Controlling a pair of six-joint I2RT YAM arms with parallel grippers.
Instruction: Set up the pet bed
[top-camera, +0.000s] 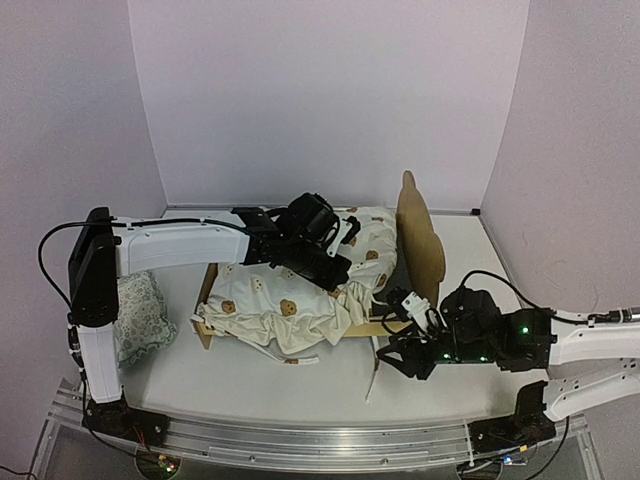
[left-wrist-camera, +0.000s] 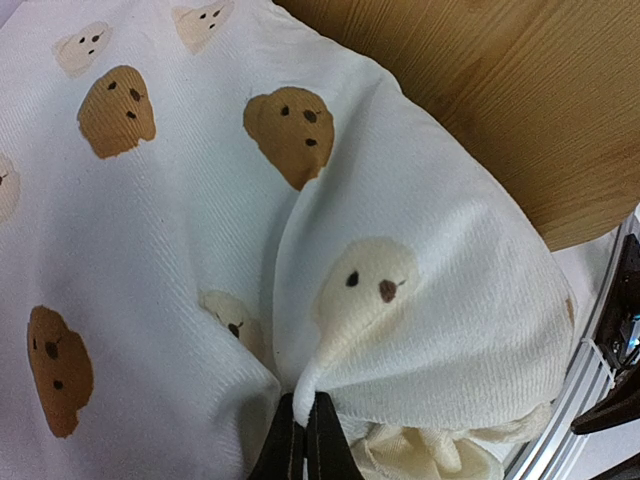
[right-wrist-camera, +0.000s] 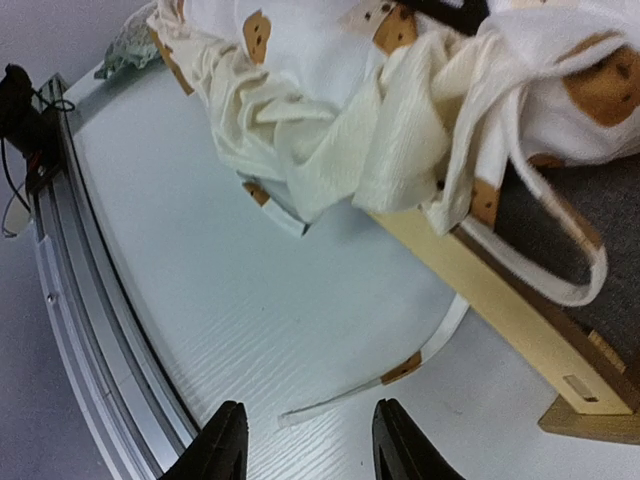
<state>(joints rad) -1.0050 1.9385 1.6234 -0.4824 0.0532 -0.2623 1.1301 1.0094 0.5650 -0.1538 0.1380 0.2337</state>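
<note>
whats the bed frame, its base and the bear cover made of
Pet bed frame: pale wood with fine straight grain and a matte finish, possibly plywood.
Base: dark grey and dull, looks like fabric, though the weave is too blurred to confirm.
Bear cover: soft cream cloth, probably cotton, with a fine ribbed weave and printed faces.

Bare table (right-wrist-camera: 200, 300) lay open ahead of the jaws of the right gripper (right-wrist-camera: 305, 445) (one loose tie (right-wrist-camera: 400, 370) crossing it); beyond, the pet bed (right-wrist-camera: 490, 290) and heaped cover (right-wrist-camera: 330, 130) blocked passage.

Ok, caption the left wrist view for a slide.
Left fingers pinch a fold of the bear-print cover, wooden pet bed behind.
</note>
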